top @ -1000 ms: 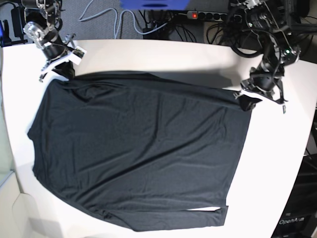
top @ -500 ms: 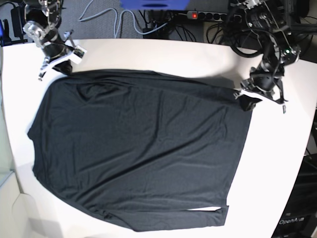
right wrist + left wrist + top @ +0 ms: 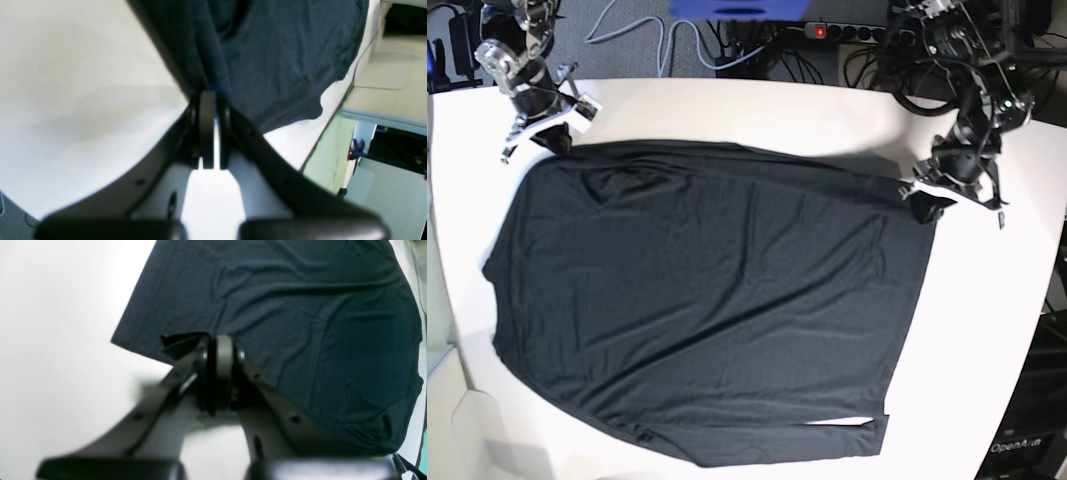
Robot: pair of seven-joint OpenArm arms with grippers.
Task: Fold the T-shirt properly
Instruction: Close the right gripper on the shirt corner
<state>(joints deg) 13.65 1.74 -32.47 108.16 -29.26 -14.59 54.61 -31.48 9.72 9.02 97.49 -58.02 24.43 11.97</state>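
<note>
Charcoal-black, thin and softly wrinkled, the long-sleeved T-shirt (image 3: 707, 300) lies spread over most of my white table (image 3: 757, 110). On my left wrist view the left gripper (image 3: 222, 350) has its jaws pressed together on the cloth at one far corner, a small fold bunched beside it. My right gripper (image 3: 210, 100) pinches the other far corner, with fabric drawn up taut to its closed tips.
</note>
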